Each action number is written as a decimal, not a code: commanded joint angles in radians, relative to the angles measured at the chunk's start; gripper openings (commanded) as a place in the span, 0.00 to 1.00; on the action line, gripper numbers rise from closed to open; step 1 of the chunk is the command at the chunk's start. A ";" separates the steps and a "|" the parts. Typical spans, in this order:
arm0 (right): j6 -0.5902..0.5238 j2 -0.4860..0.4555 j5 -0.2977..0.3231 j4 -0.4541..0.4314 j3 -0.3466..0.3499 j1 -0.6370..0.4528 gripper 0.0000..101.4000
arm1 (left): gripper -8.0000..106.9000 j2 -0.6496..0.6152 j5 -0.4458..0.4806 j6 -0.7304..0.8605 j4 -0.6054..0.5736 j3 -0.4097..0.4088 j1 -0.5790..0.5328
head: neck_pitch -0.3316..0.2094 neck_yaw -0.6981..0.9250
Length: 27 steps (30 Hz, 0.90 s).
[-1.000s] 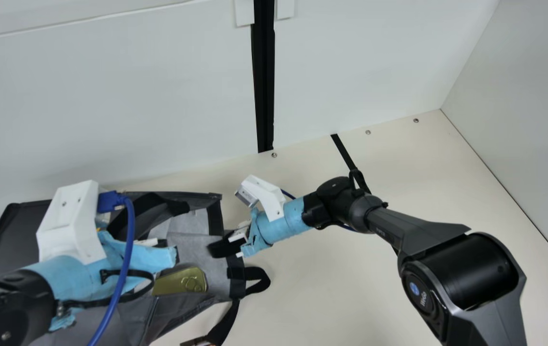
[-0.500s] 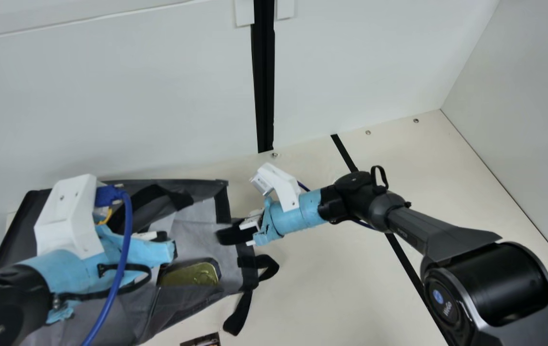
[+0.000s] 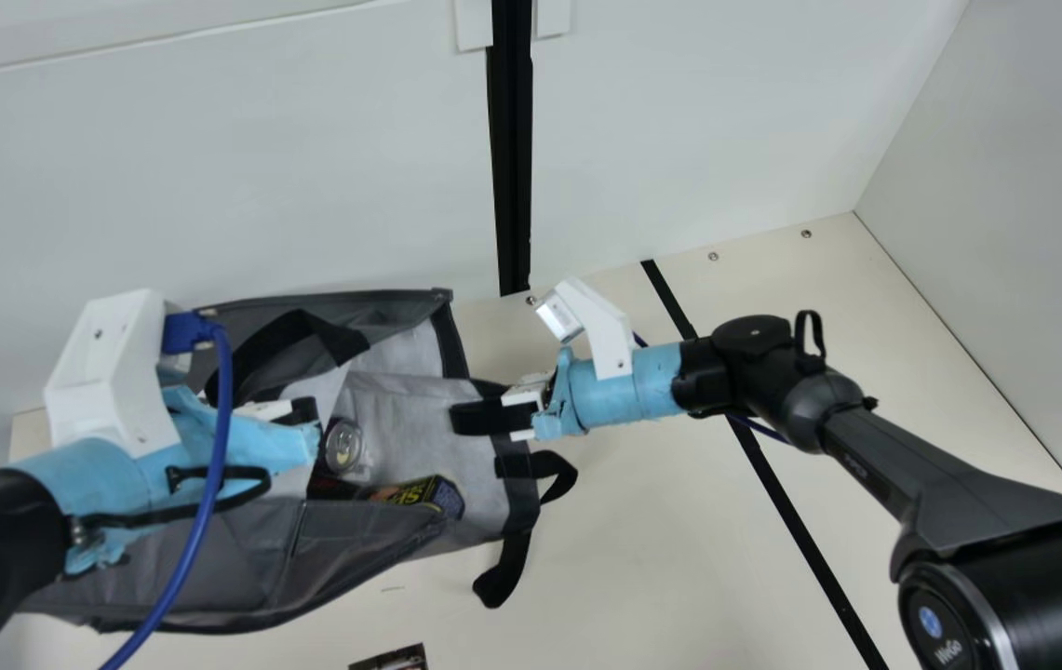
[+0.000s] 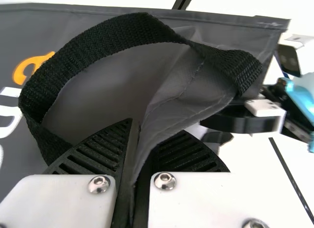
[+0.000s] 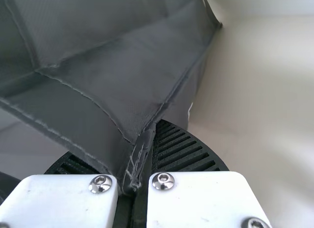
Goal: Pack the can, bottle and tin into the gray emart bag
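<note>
Straightening step, we reckon: our left gripper (image 4: 147,135) and right gripper (image 5: 135,149) pinch the bag (image 3: 251,568), can (image 3: 343,446) and tin (image 3: 414,492) inside it; next, we should ease it upright, then check for the bottle.

the gray emart bag (image 3: 251,558) gapes open, black-strapped and creased, its cloth pinched in two places. inside, the can (image 3: 342,445) shows a silvery end near the dark tin (image 3: 414,493) with yellow print.
</note>
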 commanded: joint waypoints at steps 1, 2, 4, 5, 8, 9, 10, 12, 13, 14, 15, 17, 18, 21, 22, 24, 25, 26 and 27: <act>0.019 -0.025 0.010 0.010 0.003 -0.016 0.00 | 0.16 0.002 -0.007 0.021 -0.015 -0.007 0.007 | -0.023 -0.002; 0.029 -0.037 0.016 0.013 0.005 -0.023 0.00 | 0.16 0.003 -0.009 0.029 -0.021 -0.011 0.010 | -0.023 -0.002; 0.050 -0.061 0.028 0.020 0.009 -0.037 0.00 | 0.16 0.004 -0.016 0.044 -0.033 -0.018 0.015 | -0.023 -0.002; 0.061 -0.074 0.034 0.023 0.012 -0.044 0.00 | 0.16 0.003 -0.019 0.051 -0.039 -0.020 0.017 | -0.023 -0.002; 0.091 -0.113 0.047 0.036 0.021 -0.058 0.00 | 0.16 0.000 -0.030 0.068 -0.054 -0.027 0.021 | -0.023 -0.002; 0.102 -0.126 0.047 0.043 0.025 -0.058 0.00 | 0.16 -0.002 -0.033 0.073 -0.058 -0.029 0.021 | -0.023 -0.002; 0.112 -0.139 0.047 0.050 0.028 -0.059 0.00 | 0.16 -0.005 -0.035 0.078 -0.062 -0.030 0.021 | -0.023 -0.002; 0.133 -0.168 0.047 0.064 0.036 -0.059 0.00 | 0.16 -0.011 -0.038 0.087 -0.069 -0.033 0.021 | -0.023 -0.002; 0.143 -0.181 0.047 0.071 0.039 -0.060 0.00 | 0.16 -0.014 -0.040 0.091 -0.072 -0.035 0.022 | -0.023 -0.002; 0.154 -0.195 0.047 0.078 0.042 -0.060 0.00 | 0.16 -0.017 -0.042 0.096 -0.076 -0.036 0.021 | -0.023 -0.002; 0.166 -0.209 0.047 0.086 0.045 -0.062 0.00 | 0.16 -0.021 -0.043 0.101 -0.079 -0.037 0.021 | -0.023 -0.002; 0.190 -0.239 0.047 0.101 0.051 -0.066 0.00 | 0.16 -0.029 -0.045 0.111 -0.087 -0.042 0.021 | -0.023 -0.002; 0.202 -0.254 0.047 0.107 0.053 -0.069 0.00 | 0.16 -0.033 -0.045 0.116 -0.092 -0.044 0.021 | -0.023 -0.002; 0.238 -0.300 0.047 0.123 0.058 -0.081 0.00 | 0.16 -0.047 -0.043 0.135 -0.106 -0.053 0.021 | -0.023 -0.002; 0.250 -0.316 0.047 0.127 0.059 -0.085 0.00 | 0.16 -0.051 -0.042 0.142 -0.112 -0.056 0.022 | -0.023 -0.002; 0.275 -0.347 0.047 0.133 0.058 -0.096 0.00 | 0.16 -0.061 -0.038 0.155 -0.124 -0.063 0.024 | -0.023 -0.002; 0.288 -0.362 0.047 0.136 0.058 -0.102 0.00 | 0.16 -0.066 -0.035 0.162 -0.130 -0.067 0.025 | -0.023 -0.002; 0.301 -0.378 0.047 0.139 0.057 -0.108 0.00 | 0.16 -0.071 -0.031 0.168 -0.136 -0.072 0.026 | -0.023 -0.002; 0.316 -0.394 0.047 0.141 0.056 -0.115 0.00 | 0.16 -0.076 -0.026 0.175 -0.141 -0.078 0.028 | -0.023 -0.002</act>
